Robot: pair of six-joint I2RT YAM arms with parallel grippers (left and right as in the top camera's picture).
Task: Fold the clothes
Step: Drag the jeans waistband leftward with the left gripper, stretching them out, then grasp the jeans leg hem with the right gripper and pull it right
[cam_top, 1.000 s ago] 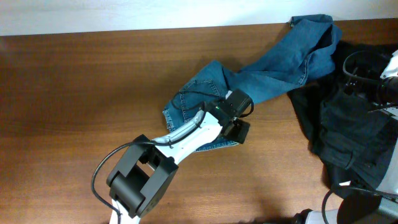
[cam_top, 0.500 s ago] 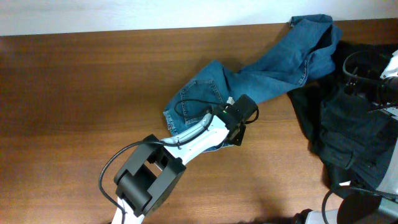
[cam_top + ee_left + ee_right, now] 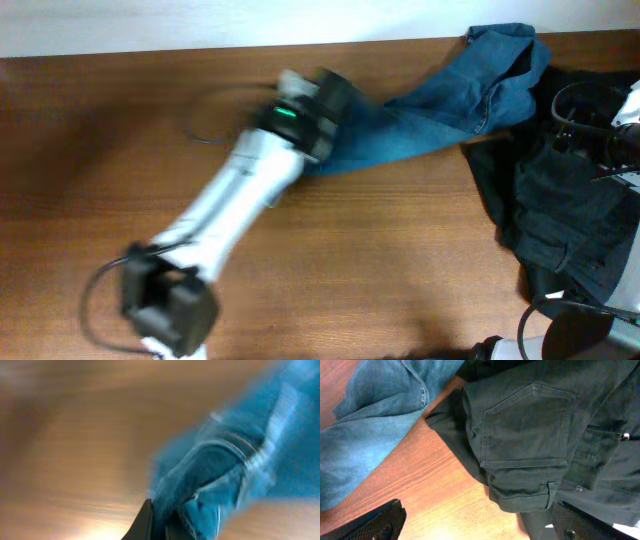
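The left gripper (image 3: 159, 524) is pinching a bunched fold of the blue jeans (image 3: 440, 95), well to the left of the black trousers (image 3: 560, 200); both views of it are blurred. The jeans are stretching across the table (image 3: 100, 150) to touch the trousers' upper left edge. The right gripper (image 3: 477, 526) is hanging spread wide high over the trousers' back pocket (image 3: 525, 425).

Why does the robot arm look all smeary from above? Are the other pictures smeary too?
Overhead: the left arm is streaked, probably motion blur, while the black pants look sharp. Left wrist: everything is smeared, blue jeans and table alike. Right wrist: crisp, the pocket stitching shows clearly.
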